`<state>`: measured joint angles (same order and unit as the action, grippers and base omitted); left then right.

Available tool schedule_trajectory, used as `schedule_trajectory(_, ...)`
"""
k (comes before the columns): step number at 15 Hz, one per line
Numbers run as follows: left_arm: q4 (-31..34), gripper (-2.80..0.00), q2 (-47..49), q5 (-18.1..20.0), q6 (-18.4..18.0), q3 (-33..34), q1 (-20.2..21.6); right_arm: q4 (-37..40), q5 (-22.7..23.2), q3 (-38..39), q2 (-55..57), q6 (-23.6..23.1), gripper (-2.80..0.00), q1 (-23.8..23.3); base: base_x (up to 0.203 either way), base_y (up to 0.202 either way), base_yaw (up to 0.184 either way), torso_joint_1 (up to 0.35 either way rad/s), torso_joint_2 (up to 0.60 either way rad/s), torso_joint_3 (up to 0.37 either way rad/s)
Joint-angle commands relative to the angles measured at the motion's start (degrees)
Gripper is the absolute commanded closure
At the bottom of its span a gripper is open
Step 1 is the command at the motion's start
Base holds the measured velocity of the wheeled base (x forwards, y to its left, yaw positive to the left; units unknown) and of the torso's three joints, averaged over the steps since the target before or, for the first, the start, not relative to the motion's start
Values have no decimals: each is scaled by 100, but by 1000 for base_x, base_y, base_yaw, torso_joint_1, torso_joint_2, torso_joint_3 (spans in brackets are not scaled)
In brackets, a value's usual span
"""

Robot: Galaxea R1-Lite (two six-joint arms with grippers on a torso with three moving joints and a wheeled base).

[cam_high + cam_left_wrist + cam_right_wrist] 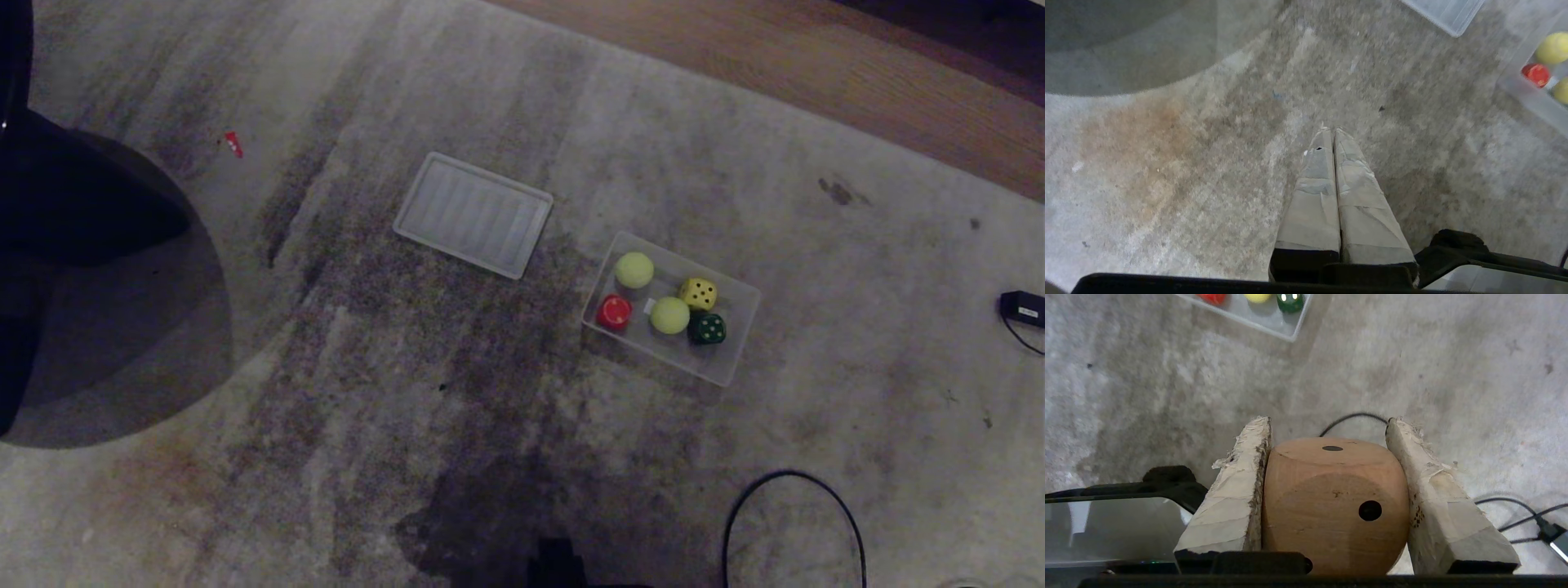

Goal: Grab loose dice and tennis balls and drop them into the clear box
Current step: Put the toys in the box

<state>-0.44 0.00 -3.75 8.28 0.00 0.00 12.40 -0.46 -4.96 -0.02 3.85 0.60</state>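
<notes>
The carpet (343,367) carries the ribbed lid (473,214); at its four o'clock the clear box (739,327) holds two tennis balls (634,269); right gripper (1328,424) fingers clamp the tan dice (1331,498); left gripper (1331,130) fingers pressed together, empty

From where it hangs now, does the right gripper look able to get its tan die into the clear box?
Probably yes. The right gripper is shut on the tan die, and the clear box lies lidless just ahead with bare floor between; its lid rests apart.
</notes>
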Motion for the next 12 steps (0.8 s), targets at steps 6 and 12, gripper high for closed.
schedule_trajectory(6, 0, 0, 8, -2, 7, 8, 0, 8, 2, 3, 2, 1, 0, 2, 0, 0, 0, 1, 2, -197)
schedule_trajectory(12, 0, 0, 9, -2, 7, 9, 0, 8, 2, -5, 2, 1, 0, 2, 0, 0, 0, 1, 2, -189)
